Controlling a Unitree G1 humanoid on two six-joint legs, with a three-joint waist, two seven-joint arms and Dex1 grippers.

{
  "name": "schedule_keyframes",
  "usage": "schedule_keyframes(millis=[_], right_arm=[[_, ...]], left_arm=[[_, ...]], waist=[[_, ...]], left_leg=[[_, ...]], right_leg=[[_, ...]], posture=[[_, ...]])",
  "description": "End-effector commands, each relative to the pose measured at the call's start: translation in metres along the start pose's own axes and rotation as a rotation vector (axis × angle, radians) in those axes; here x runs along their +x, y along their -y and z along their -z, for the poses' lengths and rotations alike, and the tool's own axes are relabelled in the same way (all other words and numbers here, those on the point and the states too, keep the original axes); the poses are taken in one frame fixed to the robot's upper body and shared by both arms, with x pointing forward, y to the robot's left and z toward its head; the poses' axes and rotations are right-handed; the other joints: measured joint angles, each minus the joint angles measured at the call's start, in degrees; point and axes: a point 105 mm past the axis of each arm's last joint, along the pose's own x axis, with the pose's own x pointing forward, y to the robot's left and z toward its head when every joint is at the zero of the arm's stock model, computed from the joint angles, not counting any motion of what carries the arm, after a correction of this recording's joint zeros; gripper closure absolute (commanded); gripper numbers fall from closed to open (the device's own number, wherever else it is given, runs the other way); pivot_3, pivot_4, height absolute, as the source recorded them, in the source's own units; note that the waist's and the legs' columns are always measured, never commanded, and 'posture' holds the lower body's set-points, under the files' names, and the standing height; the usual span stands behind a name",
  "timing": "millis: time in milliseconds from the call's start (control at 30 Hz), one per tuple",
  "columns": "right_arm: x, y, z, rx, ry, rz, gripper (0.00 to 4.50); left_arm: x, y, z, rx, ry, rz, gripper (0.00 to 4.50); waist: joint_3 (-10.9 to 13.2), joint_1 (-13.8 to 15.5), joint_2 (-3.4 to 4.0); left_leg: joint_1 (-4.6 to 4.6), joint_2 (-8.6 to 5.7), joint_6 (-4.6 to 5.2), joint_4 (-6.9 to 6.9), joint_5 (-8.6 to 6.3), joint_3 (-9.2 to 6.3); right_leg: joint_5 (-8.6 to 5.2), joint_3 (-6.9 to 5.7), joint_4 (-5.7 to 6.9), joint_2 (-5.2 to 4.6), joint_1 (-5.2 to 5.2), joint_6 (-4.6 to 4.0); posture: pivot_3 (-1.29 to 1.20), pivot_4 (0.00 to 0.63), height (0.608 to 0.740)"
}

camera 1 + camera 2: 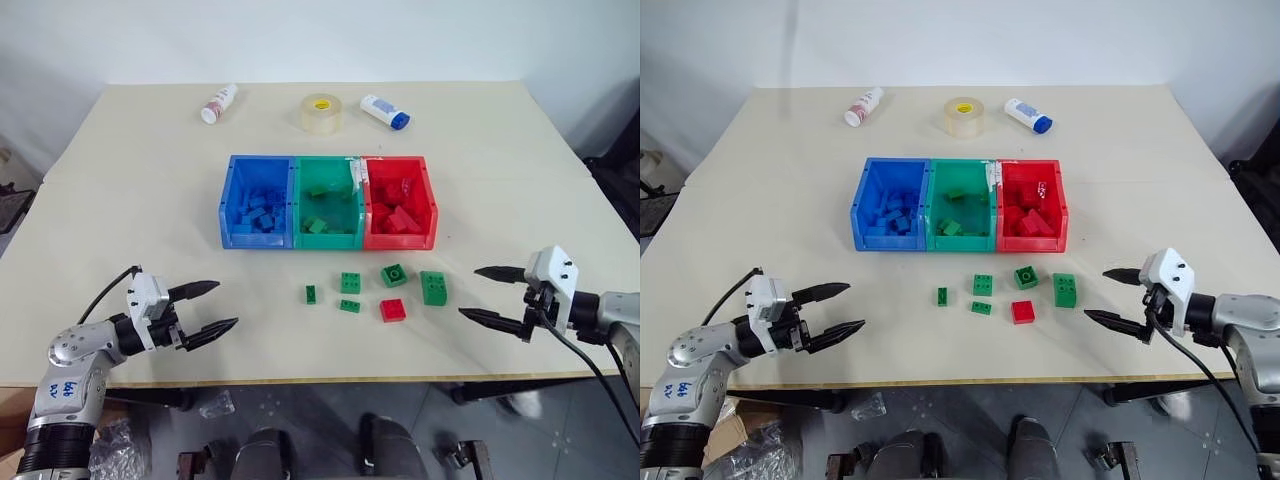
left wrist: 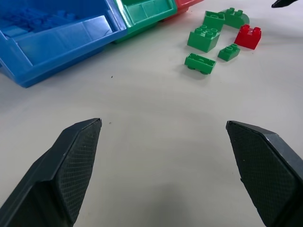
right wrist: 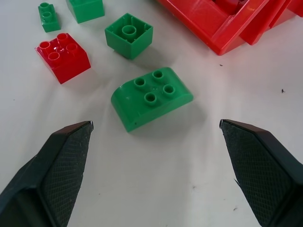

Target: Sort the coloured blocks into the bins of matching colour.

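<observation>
Three bins stand in a row at mid-table: blue (image 1: pixel 255 240), green (image 1: pixel 328 240) and red (image 1: pixel 398 240), each holding blocks of its own colour. In front of them lie loose blocks: a red square one (image 1: pixel 393 310), a rounded green one (image 1: pixel 434 288), an upside-down green square one, a green square (image 1: pixel 351 283) and two small green ones (image 1: pixel 311 294) (image 1: pixel 350 306). My left gripper (image 1: pixel 227 304) hovers open near the front left, well short of the blocks. My right gripper (image 1: pixel 468 292) is open just right of the rounded green block (image 3: pixel 151 97), with nothing between its fingers.
Two white bottles (image 1: pixel 219 103) (image 1: pixel 385 111) and a tape roll (image 1: pixel 321 113) lie at the far side of the table. The table's front edge (image 1: pixel 320 380) runs just below both grippers.
</observation>
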Motion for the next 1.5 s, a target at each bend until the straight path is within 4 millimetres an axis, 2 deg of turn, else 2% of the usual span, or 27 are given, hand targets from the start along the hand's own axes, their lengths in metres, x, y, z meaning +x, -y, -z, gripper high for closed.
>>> schedule_keyframes(millis=[33, 267, 400, 533, 633, 833, 900, 1133, 1267, 1467, 1500], right_arm=[[-0.008, 0.005, -0.017, -0.047, 0.037, 0.029, 0.00], [-0.005, 0.006, -0.025, -0.040, 0.054, 0.056, 0.00], [-0.025, 0.006, -0.010, -0.015, -0.006, 0.090, 0.00], [-0.046, 0.002, -0.005, 0.004, -0.044, 0.116, 0.00], [-0.049, -0.004, -0.005, 0.008, -0.056, 0.107, 0.00], [-0.018, -0.011, -0.014, 0.013, -0.043, 0.020, 0.00], [-0.001, -0.011, -0.016, 0.007, -0.032, -0.017, 0.00], [0.042, 0.001, -0.006, -0.028, -0.059, -0.094, 0.00], [0.056, 0.008, 0.008, -0.053, -0.124, -0.126, 0.00], [0.065, 0.007, 0.018, -0.064, -0.164, -0.176, 0.00], [0.066, 0.007, 0.017, -0.065, -0.153, -0.179, 0.38]], left_arm=[[0.001, -0.004, -0.010, 0.027, 0.035, 0.002, 0.02], [0.009, -0.005, -0.012, -0.013, 0.036, -0.003, 0.02], [0.012, -0.003, -0.008, 0.013, 0.006, 0.021, 0.02], [0.012, -0.004, -0.010, 0.004, 0.038, 0.036, 0.02], [0.012, -0.002, -0.012, 0.017, 0.053, 0.056, 0.02], [0.014, 0.003, -0.012, 0.021, 0.080, 0.081, 0.02], [0.015, 0.004, -0.013, 0.026, 0.089, 0.083, 0.02], [0.016, 0.013, -0.015, 0.032, 0.107, 0.086, 0.02], [0.012, 0.016, -0.015, 0.030, 0.109, 0.072, 0.02], [0.007, 0.018, -0.013, 0.030, 0.106, 0.044, 0.02], [0.006, 0.018, -0.013, 0.029, 0.106, 0.039, 0.00]], waist=[[0.00, 0.03, 0.00], [0.00, 0.01, 0.00], [0.01, 0.48, -0.01], [0.01, 1.03, -0.02], [0.01, 1.16, -0.02], [0.00, 0.71, -0.03], [0.00, 0.63, -0.03], [0.01, 0.05, -0.05], [0.01, -0.14, -0.05], [-0.02, -0.22, -0.10], [-0.03, -0.22, -0.12]], left_leg=[[0.00, 0.00, 0.00, 0.00, 0.00, 0.00], [0.00, 0.00, 0.00, 0.00, 0.00, 0.00], [-0.02, -0.01, 0.00, -0.02, 0.00, -0.01], [-0.03, -0.01, 0.01, 0.04, -0.01, 0.00], [0.02, 0.00, 0.01, 0.09, -0.01, -0.02], [0.01, 0.04, 0.00, 0.17, -0.01, -0.03], [0.01, 0.04, -0.01, 0.17, -0.02, -0.03], [-0.06, 0.03, 0.01, 0.24, -0.03, -0.05], [-0.07, 0.04, 0.01, 0.26, -0.04, -0.04], [-0.03, 0.07, 0.01, 0.36, -0.04, -0.03], [-0.03, 0.08, 0.00, 0.37, -0.04, -0.04]], right_leg=[[0.00, 0.00, 0.00, 0.00, 0.00, 0.00], [0.00, -0.01, 0.01, 0.00, 0.00, 0.00], [0.00, -0.03, -0.02, 0.00, 0.00, 0.00], [0.00, -0.02, -0.02, 0.00, 0.01, 0.00], [-0.01, -0.01, -0.07, 0.00, 0.01, -0.02], [0.00, 0.00, -0.04, 0.00, 0.00, -0.06], [0.00, -0.01, 0.00, 0.00, 0.00, -0.06], [0.00, -0.05, 0.15, 0.00, 0.00, -0.06], [0.00, -0.06, 0.15, 0.00, 0.00, -0.06], [0.00, -0.05, 0.23, 0.01, 0.02, -0.06], [0.00, -0.05, 0.25, 0.01, 0.02, -0.06]], posture=[[0.00, 0.150, 0.740], [0.00, 0.150, 0.740], [0.00, 0.150, 0.740], [0.00, 0.150, 0.740], [0.00, 0.150, 0.740], [0.00, 0.150, 0.740], [0.00, 0.150, 0.740], [0.00, 0.150, 0.740], [0.00, 0.150, 0.740], [0.00, 0.150, 0.740], [0.00, 0.150, 0.740]])
